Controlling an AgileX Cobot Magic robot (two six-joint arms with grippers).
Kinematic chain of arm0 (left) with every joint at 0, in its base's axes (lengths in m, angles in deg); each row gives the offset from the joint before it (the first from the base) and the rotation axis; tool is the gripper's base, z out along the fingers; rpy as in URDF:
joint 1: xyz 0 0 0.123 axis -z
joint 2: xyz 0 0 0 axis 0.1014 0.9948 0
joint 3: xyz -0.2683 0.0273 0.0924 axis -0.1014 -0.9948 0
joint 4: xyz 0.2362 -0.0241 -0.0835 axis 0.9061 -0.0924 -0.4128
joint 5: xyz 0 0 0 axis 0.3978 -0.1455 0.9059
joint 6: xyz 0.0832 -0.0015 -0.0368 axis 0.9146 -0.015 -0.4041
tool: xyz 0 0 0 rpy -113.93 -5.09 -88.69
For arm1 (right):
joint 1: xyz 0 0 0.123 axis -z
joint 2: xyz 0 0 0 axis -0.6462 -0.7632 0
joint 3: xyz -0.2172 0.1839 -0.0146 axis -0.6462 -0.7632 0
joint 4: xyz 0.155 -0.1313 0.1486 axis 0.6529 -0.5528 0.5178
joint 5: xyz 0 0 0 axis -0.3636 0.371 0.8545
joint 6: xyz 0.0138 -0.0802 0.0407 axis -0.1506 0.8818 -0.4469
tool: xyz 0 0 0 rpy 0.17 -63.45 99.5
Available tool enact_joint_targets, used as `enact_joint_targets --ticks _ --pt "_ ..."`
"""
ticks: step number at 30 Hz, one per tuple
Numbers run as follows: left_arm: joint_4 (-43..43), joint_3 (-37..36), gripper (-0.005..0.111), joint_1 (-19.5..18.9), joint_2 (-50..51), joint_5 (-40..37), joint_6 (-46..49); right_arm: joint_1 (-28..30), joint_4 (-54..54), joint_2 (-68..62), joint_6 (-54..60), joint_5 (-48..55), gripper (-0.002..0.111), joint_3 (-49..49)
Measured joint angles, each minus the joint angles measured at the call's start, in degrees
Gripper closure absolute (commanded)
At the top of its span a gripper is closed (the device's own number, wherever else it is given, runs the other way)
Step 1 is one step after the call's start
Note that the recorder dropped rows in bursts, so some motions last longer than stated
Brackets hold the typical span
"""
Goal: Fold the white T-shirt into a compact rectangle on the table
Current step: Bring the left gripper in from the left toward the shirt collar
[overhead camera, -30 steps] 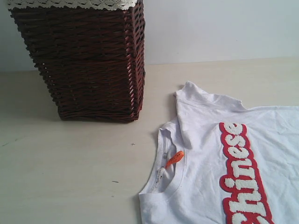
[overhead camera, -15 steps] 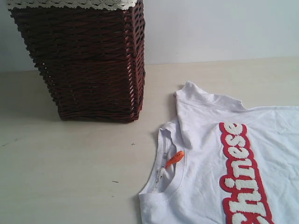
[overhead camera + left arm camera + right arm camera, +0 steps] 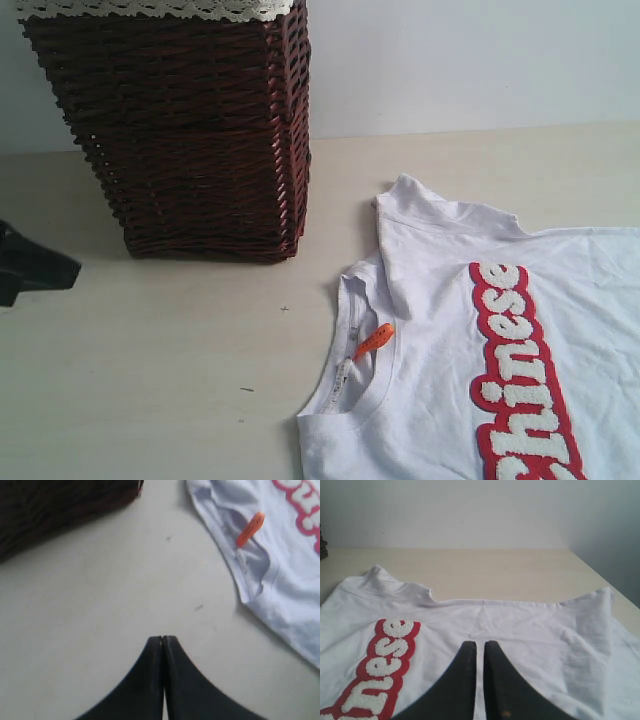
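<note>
The white T-shirt (image 3: 440,330) lies flat on the table (image 3: 150,380) at the lower right, red-edged "Chinese" lettering (image 3: 515,370) facing up and an orange neck tag (image 3: 374,341) at the collar. One shoulder is folded inward near the collar. My left gripper (image 3: 75,270) shows at the left edge, shut and empty, over bare table well left of the collar (image 3: 250,565). In the left wrist view its fingertips (image 3: 163,639) are pressed together. My right gripper (image 3: 479,644) hovers over the shirt's body (image 3: 520,625), fingers nearly together with a thin slit and nothing between them.
A tall dark brown wicker basket (image 3: 190,130) with white lace edging (image 3: 150,8) stands at the back left, close to the shirt's shoulder. A pale wall runs behind the table. The table's right edge (image 3: 605,580) shows in the right wrist view.
My left gripper has come into the exterior view at the left edge. The shirt and basket have not moved.
</note>
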Motion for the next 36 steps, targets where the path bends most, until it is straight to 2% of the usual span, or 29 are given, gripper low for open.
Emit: enact_joint_targets --ticks 5,9,12,16,19,21,29,36 --pt "-20.4 0.1 0.077 4.9 9.6 4.0 18.1 0.0 0.0 0.0 0.0 0.0 0.1 0.0" --pt "-32.0 0.1 0.054 11.2 18.7 -2.2 28.9 0.0 0.0 0.0 0.0 0.0 0.1 0.0" --pt "-37.5 0.1 0.044 16.6 24.5 -5.3 37.0 0.0 0.0 0.0 0.0 0.0 0.1 0.0" --pt "-46.2 1.0 0.044 23.1 28.6 -2.9 51.4 0.0 0.0 0.0 0.0 0.0 0.1 0.0" --pt "-48.8 5.2 0.044 27.3 30.0 3.5 55.4 0.0 0.0 0.0 0.0 0.0 0.1 0.0" --pt "-49.7 9.4 0.044 28.7 31.8 7.2 56.2 0.0 0.0 0.0 0.0 0.0 0.1 0.0" --pt "-50.7 22.5 0.044 29.5 42.3 15.1 56.9 0.0 0.0 0.0 0.0 0.0 0.1 0.0" --pt "-50.7 24.4 0.044 29.5 49.7 16.6 57.0 0.0 0.0 0.0 0.0 0.0 0.1 0.0"
